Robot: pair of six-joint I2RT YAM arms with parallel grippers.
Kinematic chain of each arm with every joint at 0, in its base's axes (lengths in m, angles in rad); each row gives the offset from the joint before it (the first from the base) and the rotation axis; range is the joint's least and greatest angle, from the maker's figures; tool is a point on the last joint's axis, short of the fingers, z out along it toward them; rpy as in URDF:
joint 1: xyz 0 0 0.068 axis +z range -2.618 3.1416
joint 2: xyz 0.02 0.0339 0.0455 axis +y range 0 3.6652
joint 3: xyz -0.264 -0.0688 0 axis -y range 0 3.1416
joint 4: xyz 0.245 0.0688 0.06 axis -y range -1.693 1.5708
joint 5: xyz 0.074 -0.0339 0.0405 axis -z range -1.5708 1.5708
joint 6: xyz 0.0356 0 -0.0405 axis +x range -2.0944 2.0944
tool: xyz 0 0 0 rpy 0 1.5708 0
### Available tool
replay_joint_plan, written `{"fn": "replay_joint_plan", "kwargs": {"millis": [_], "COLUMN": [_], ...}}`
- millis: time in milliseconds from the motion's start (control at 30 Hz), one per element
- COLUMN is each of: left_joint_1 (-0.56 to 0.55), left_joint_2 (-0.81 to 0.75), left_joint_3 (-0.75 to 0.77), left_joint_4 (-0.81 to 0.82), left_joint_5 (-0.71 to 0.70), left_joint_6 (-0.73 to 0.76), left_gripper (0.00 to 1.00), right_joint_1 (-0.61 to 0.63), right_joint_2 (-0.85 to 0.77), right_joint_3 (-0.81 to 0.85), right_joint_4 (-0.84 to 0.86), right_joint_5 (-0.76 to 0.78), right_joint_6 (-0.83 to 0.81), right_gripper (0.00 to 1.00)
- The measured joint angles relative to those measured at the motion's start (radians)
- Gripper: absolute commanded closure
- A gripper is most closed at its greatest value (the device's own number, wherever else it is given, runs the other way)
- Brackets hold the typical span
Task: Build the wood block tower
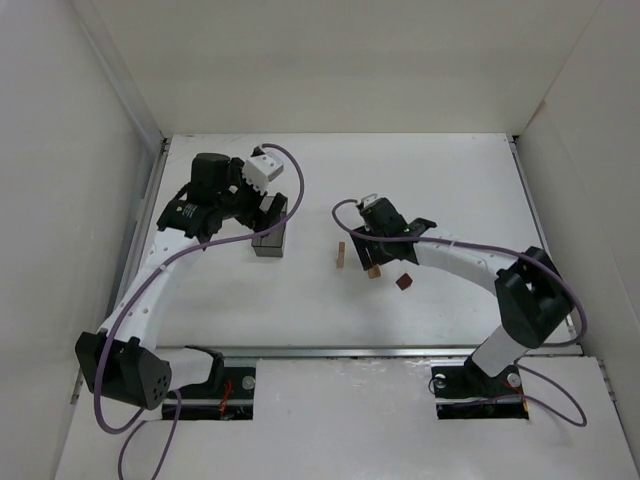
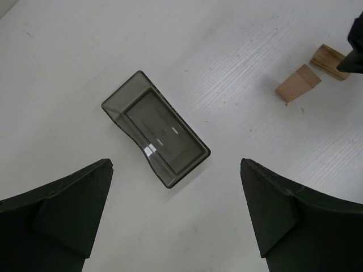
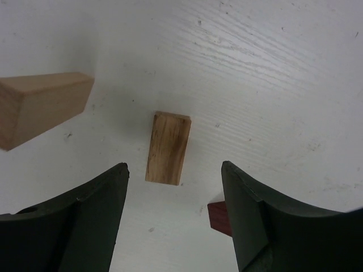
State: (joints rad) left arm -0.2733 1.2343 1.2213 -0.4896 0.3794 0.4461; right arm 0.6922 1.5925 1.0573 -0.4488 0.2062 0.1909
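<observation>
Between the fingers of the right gripper (image 3: 174,170) lies a light tan block (image 3: 168,148), flat on the table (image 1: 450,190). The jaws stand apart, one on each side of it, with a gap showing on both sides. Nothing is pinched.

Just beside that block on the wrist view's left is a second tan block (image 3: 42,107), which the overhead view shows standing on end. A reddish-brown block (image 3: 218,218) lies near the other finger and is partly hidden by it. All three pieces sit apart near the table's middle.

Progress: no block rests on another, so stacking has not begun. The whole build remains. The step in hand appears to be the first pick.

Right arm pose: it reaches from its base at the near right across toward the centre, wrist pitched down, gripper low over the blocks.

Left arm pose: it extends forward on its own side, wrist angled forward and down. The left gripper (image 2: 176,164) is spread wide and holds nothing. It hangs above a dark translucent bin (image 2: 161,133), apart from the blocks.
</observation>
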Motion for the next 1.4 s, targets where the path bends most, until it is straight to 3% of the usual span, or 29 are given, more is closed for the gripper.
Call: {"fn": "replay_joint_plan", "kwargs": {"millis": [167,300,567,767,800,833,900,1000,1267,1400], "left_joint_1": [-0.001,0.000,0.000,0.000,0.000,0.000,0.000,0.000,0.000,0.005], "left_joint_2": [-0.013,-0.013,-0.013,-0.013,-0.013,-0.013,-0.013,-0.013,-0.019,-0.049], "left_joint_3": [-0.018,-0.018,-0.018,-0.018,-0.018,-0.018,-0.018,-0.018,-0.025,-0.062], "left_joint_4": [-0.005,0.000,0.000,0.000,0.000,0.000,0.000,0.000,0.003,0.010], "left_joint_5": [-0.013,-0.017,-0.017,-0.015,-0.015,-0.015,-0.014,-0.014,-0.025,-0.036], "left_joint_6": [-0.019,-0.032,-0.034,-0.034,-0.034,-0.034,-0.034,-0.032,-0.021,-0.020], "left_gripper": [0.06,0.06,0.06,0.06,0.06,0.06,0.06,0.06,0.06,0.06], "right_joint_1": [-0.030,-0.031,-0.031,-0.031,-0.031,-0.031,-0.031,-0.031,-0.033,-0.044], "right_joint_2": [0.113,0.189,0.193,0.187,0.187,0.187,0.187,0.186,0.061,-0.047], "right_joint_3": [0.081,0.120,0.098,0.053,0.052,0.051,0.051,0.056,0.220,0.336], "right_joint_4": [-0.014,-0.016,-0.033,-0.042,-0.040,-0.038,-0.036,-0.043,-0.175,-0.209], "right_joint_5": [-0.042,-0.078,-0.082,-0.084,-0.084,-0.084,-0.084,-0.082,-0.085,-0.186], "right_joint_6": [-0.005,-0.007,0.011,0.023,0.025,0.027,0.027,0.000,-0.415,-0.697], "right_gripper": [0.38,0.38,0.40,0.60,0.66,0.84,1.00,1.00,1.00,1.00]}}
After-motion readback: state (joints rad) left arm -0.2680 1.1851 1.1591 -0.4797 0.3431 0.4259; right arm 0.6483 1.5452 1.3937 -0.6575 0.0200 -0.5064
